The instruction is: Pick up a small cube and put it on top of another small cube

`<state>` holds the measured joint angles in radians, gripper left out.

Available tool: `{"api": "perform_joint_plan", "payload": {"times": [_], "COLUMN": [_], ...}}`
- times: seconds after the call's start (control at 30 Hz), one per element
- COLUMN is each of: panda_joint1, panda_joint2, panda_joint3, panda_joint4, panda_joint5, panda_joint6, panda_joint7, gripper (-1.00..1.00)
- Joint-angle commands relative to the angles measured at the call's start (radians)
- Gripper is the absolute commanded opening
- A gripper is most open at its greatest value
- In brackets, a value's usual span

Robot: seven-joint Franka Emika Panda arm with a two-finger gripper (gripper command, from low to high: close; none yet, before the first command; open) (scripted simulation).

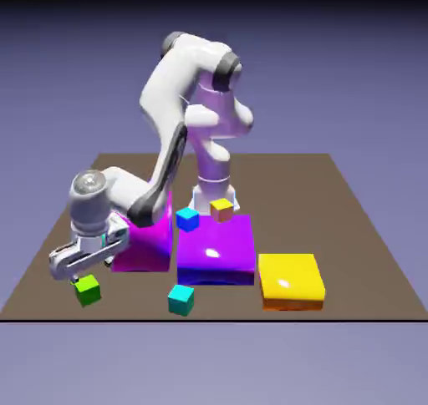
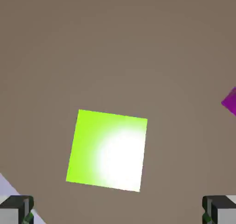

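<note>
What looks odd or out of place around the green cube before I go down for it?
Nothing stands out. The green cube lies flat on the table, slightly rotated to the open gripper; the white patch on it looks like glare.

Brown table (image 1: 292,190), flat top. Directly on it, exterior view: magenta block (image 1: 142,246), left of center, partly hidden; purple block (image 1: 216,243), just below center; yellow block (image 1: 291,280), lower right; bright green cube (image 1: 88,291), lower left; teal cube (image 1: 180,300), bottom center-left.
</note>
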<state>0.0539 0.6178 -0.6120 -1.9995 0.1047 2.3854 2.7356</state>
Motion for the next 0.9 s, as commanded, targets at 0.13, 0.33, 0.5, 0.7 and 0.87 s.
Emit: {"api": "perform_joint_plan", "payload": {"times": [0.13,0.33,0.5,0.7,0.87], "panda_joint1": [-0.075,-0.002,-0.033,-0.071,-0.102], "panda_joint2": [0.133,-0.005,-0.082,-0.174,-0.25], "panda_joint3": [0.071,0.006,0.095,0.202,0.29], "panda_joint4": [0.01,-0.006,-0.097,-0.206,-0.297], "panda_joint5": [0.057,-0.005,-0.082,-0.174,-0.251], "panda_joint6": [0.125,0.006,0.102,0.217,0.313], "panda_joint7": [-0.029,-0.014,-0.232,-0.493,-0.71], "gripper": [0.0,-1.0,-1.0,-1.0,-1.0]}}
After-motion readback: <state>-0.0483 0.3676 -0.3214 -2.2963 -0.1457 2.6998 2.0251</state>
